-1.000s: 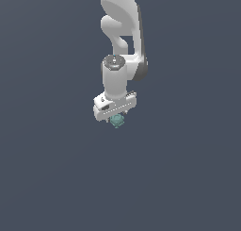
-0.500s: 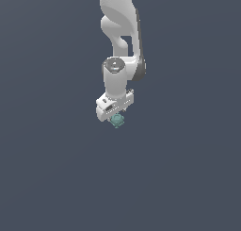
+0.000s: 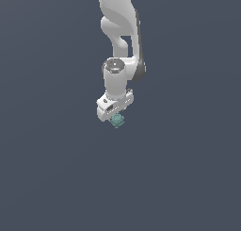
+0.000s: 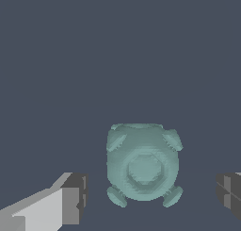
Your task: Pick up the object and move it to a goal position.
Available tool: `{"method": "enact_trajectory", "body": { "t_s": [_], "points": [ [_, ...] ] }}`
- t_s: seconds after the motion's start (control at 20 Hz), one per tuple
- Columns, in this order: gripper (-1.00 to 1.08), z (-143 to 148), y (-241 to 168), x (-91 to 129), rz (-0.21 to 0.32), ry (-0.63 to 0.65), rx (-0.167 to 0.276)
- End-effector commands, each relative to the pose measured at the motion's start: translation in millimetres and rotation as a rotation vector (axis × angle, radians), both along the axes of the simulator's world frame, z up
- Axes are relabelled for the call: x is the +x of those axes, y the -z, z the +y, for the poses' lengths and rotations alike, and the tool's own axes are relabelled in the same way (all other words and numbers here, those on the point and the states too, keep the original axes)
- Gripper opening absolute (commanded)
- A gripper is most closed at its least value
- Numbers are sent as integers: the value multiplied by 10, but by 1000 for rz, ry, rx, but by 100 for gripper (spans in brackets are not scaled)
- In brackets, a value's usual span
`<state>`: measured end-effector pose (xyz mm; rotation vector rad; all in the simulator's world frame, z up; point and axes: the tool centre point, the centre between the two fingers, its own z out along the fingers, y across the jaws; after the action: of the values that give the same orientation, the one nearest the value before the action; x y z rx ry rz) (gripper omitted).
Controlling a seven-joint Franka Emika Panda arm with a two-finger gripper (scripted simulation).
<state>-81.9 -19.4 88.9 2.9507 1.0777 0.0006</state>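
We judge the grasp not yet made: the fingers [image 4: 153, 199] stand spread, with clear gaps either side of the object [image 4: 142, 165], which sits low in the wrist frame, centre in the exterior view. Lowering, closing, lifting and transfer remain. The plain worktop [image 3: 52, 178] offers unobstructed room everywhere; no goal marker is visible.

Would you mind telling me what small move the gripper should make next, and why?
Probably lower the open fingers further around the teal object. In the wrist view it sits between them with a gap on each side, so the gripper looks open and roughly centred over it.
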Motion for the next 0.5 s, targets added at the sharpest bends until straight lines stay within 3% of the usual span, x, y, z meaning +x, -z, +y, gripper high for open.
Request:
{"method": "enact_trajectory", "body": {
  "t_s": [0.0,0.45],
  "points": [
    [100,-2,37,-3,0,0,0],
    [100,1,401,-17,0,-4,0]
  ]
}}
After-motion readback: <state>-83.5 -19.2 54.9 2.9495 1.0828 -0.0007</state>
